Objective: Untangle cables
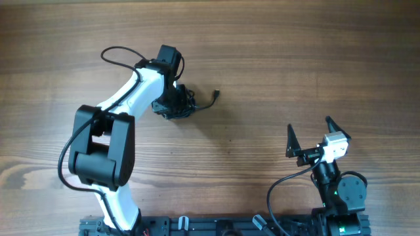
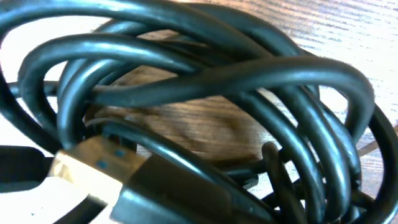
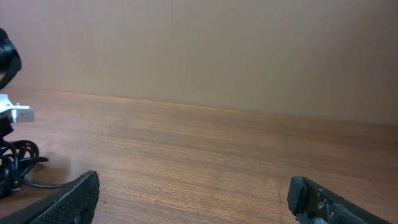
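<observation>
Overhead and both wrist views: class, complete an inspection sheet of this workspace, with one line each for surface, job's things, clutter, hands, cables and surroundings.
Surface: brown wood-grain table, flat and dry-looking.
Job's things: tangled bundle of thin black cables, coiled tight on the table, with one small plug end sticking out. A flat metal plug shows in the left wrist view.
Clutter: nothing seen.
Hands: left hand shut, down in the bundle, apparently pinching strands. Right hand open, empty, well away from the bundle.
Cables: thick black arm wires hang in loose loops, apart from the bundle.
Surroundings: plain beige wall; black rail at the table's near edge.
</observation>
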Motion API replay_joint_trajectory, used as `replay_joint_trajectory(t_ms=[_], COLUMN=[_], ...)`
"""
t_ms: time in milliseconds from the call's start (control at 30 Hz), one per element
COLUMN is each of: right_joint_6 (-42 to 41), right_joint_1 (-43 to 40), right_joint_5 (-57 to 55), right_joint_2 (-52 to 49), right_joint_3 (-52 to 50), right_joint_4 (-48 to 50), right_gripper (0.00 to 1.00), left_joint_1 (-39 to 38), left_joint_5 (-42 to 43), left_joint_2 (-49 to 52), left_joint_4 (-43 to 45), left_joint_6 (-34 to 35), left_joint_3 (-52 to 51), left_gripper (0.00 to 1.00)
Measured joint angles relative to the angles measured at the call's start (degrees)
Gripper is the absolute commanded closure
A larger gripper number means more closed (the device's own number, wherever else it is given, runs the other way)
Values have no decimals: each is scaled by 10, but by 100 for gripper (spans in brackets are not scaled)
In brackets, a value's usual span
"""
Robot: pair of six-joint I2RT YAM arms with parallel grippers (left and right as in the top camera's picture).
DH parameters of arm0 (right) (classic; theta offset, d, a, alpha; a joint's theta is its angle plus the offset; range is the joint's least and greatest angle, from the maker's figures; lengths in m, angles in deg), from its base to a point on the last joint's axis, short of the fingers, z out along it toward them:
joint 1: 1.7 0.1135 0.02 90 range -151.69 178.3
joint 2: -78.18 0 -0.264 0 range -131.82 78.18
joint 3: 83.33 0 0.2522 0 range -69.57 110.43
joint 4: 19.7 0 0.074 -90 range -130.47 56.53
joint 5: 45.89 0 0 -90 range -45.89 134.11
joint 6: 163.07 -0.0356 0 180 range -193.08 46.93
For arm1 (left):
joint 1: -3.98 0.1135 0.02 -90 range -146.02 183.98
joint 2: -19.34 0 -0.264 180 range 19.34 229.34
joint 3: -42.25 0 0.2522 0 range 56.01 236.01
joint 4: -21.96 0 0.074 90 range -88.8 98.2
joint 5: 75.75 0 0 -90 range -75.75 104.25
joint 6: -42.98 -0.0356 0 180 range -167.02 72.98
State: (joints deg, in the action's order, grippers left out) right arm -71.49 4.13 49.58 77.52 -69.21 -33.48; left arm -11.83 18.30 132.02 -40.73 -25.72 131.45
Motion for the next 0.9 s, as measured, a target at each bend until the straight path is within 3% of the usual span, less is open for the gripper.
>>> replay_joint_trajectory(t_ms=[233,267,300,367,400,900], right_joint_6=[0,0,0,0,0,0], right_joint_1=[0,0,0,0,0,0], right_joint_5=[0,0,0,0,0,0], right_joint_2=[0,0,0,0,0,0], right_joint_3=[0,0,0,0,0,0], right_joint_4=[0,0,0,0,0,0], right_gripper=[0,0,0,0,0,0], left_joint_1=[0,0,0,-4,-7,-34], left_joint_5=[-12,-12,-12,-8,3,40], left_joint_2=[-126,-139,-142,-141,-141,-141], left_joint_4=[-44,-55,-63,-73,-73,-68], left_joint_6=[40,50,64,82,92,106], left_joint_3=[-22,-22,-22,-22,-22,-22], left_gripper=[78,61,37,16,1,0])
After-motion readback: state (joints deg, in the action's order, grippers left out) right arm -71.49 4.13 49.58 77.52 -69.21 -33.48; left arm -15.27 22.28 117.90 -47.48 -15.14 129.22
